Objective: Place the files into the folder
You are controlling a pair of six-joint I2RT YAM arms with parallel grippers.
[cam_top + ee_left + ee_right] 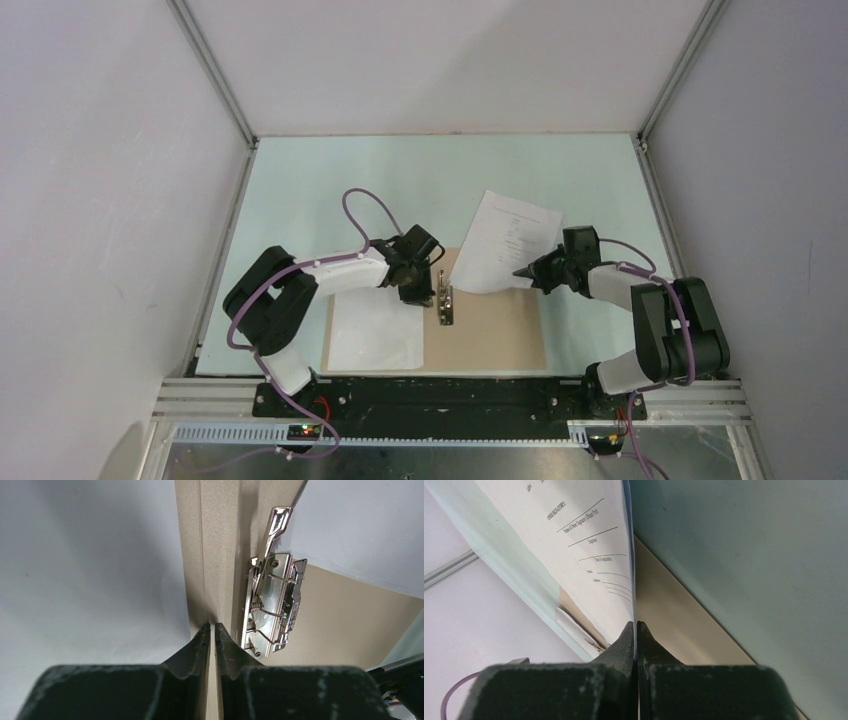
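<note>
Pale green table (300, 180), white walls. Tan folder (500, 330) lies open, blank sheet (375, 330) on its left half. Left gripper (420, 292) looks pinched on the folder spine, just beside the metal clip (446, 305). Right gripper (522, 272) clamped on the printed sheet (505, 240), which overlaps the folder's far right edge

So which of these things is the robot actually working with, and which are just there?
Part of the job: printed sheet, pinched by the right gripper; blank sheet; tan folder; its metal clip; left gripper, at the folder's spine.
Just there: purple cables; green table; white walls.
</note>
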